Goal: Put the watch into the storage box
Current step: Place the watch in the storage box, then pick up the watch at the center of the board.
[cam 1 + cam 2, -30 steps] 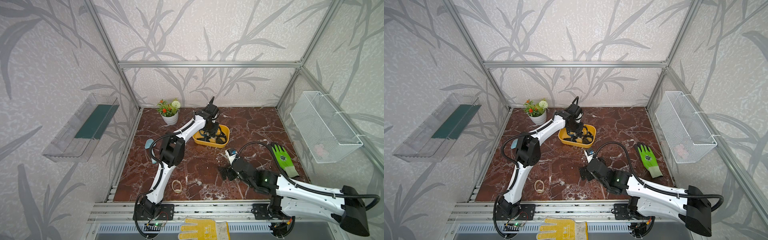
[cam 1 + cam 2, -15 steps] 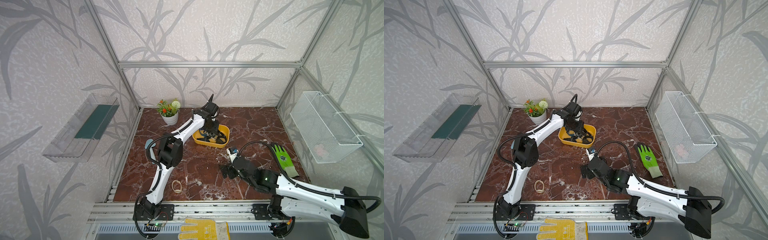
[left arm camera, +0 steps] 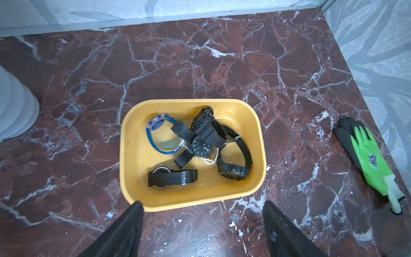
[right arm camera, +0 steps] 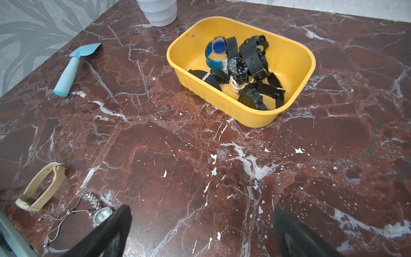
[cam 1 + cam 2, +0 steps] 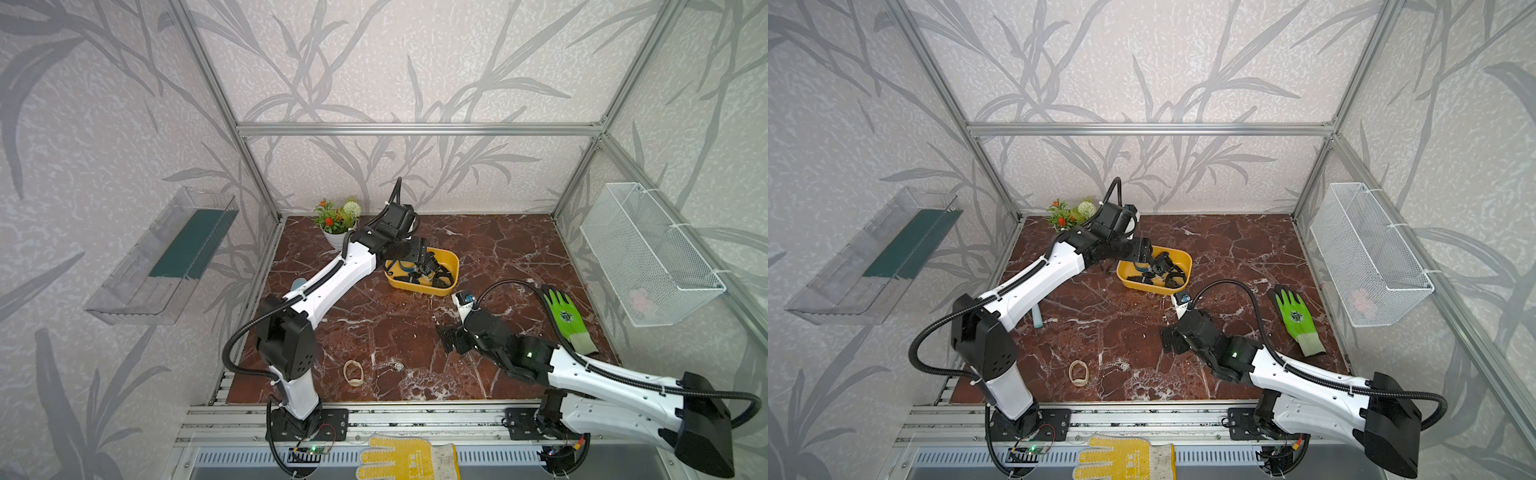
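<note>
**Inventory, largest to smallest (clock refs from table ctr, 12 = back wall)**

1. Table (image 5: 374,324): red-brown marble top, white veins.
2. Wire-mesh basket (image 5: 648,257): white, on side wall at 3 o'clock.
3. Clear tray (image 5: 166,257): on side wall at 9 o'clock.
4. L end effector (image 3: 202,205): over storage box, fingers spread wide, released, nothing btwn them.
5. R end effector (image 4: 202,210): low over bare table at 5 o'clock, fingers apart, empty.
6. Storage box (image 5: 453,266): yellow tub at 12 o'clock.
7. Green glove (image 5: 565,318): flat at 3 o'clock, nr table edge.
8. Yellow glove (image 5: 409,459): off table, front rail, 6 o'clock.
9. Pot plant (image 5: 336,237): white pot, 11 o'clock corner.
10. Trowel (image 4: 66,75): pale blue, 9 o'clock edge.
11. Watches in box, 5 pcs:
    - blue watch (image 3: 159,124)
    - round-dial black watch (image 3: 201,145)
    - chunky black watch (image 3: 232,171)
    - second chunky black watch (image 3: 203,119)
    - black-strap watch (image 3: 172,178)
12. On table, well apart from box: beige band (image 4: 30,205) at 7 o'clock, w/ silver chain watch (image 4: 102,214) just beside it at 6 o'clock.
</note>
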Available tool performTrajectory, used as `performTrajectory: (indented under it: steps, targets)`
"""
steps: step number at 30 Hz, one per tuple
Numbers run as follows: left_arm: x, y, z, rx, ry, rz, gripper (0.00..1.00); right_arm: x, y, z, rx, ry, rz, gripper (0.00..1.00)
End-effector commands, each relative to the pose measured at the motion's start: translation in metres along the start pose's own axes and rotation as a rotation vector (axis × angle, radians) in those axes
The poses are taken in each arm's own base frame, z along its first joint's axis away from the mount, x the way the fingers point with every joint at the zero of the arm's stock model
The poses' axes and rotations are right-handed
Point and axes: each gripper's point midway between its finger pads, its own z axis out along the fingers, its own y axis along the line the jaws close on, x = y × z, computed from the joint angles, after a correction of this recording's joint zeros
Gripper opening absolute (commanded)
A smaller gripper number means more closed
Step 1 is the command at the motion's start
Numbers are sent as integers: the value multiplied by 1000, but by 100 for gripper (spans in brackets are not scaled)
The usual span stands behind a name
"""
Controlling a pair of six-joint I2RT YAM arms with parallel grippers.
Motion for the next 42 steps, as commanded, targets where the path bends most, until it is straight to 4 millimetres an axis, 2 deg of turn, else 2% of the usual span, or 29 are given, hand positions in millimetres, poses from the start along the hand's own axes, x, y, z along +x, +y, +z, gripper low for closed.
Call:
performTrajectory:
  steps: [1,9,17,22,23,25,29,34,38,42]
  targets:
    - [23,25,-13,-77,-13,-42,85,-9,12,3,-49,-22,-19,99]
    - [95,70,-54,-188,28,-101,90,-8,27,11,-106,3,-40,99]
    - [200,111,-92,-273,142,-309,92,-10,39,21,-141,12,-64,99]
    - [258,117,-93,-212,168,-477,84,-12,51,23,-176,10,-74,99]
    - [267,120,-93,-217,171,-512,83,-8,62,21,-203,15,-92,99]
    - [285,127,-94,-235,179,-556,80,-6,68,21,-211,20,-100,99]
    - [302,134,-94,-254,183,-597,76,-3,76,22,-235,24,-113,99]
    - [320,139,-92,-325,267,-637,61,-4,80,21,-243,12,-132,99]
    - [328,141,-91,-351,290,-635,52,-4,82,21,-248,16,-149,99]
    - [334,140,-86,-345,310,-626,47,-3,81,23,-246,21,-151,99]
